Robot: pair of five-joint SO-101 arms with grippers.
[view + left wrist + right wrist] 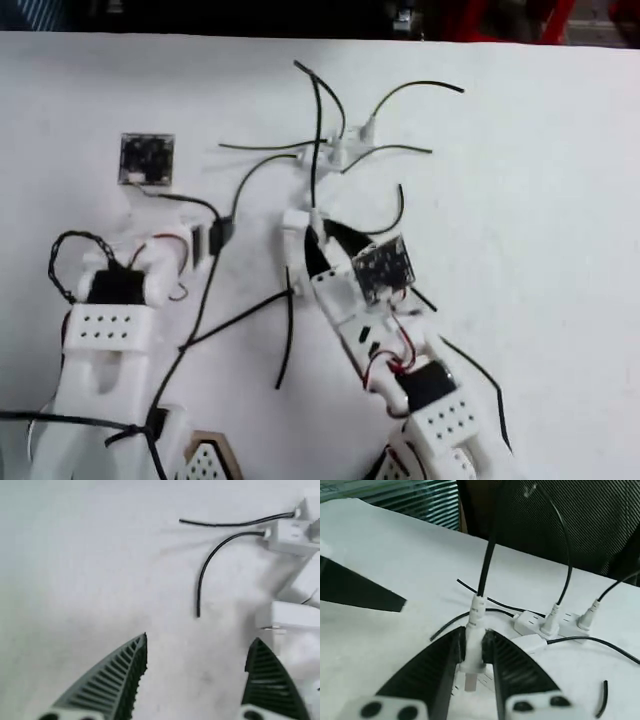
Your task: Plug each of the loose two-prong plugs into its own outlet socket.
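Plug [476, 611] sits clamped in the right gripper [474, 636], with the outlet strip [540, 625] just beyond. The left gripper [200, 641] gapes apart above the table [75, 580], a loose cord [205, 575] ahead.

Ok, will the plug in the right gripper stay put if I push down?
Probably light: the plug is small. Its cord stands up unsupported, so likely stiffish and may tug sideways. The right gripper pinches smooth plastic, so it could slip.

White table [540, 250] w/ outlet block [345, 150], loose black cords [290, 335].
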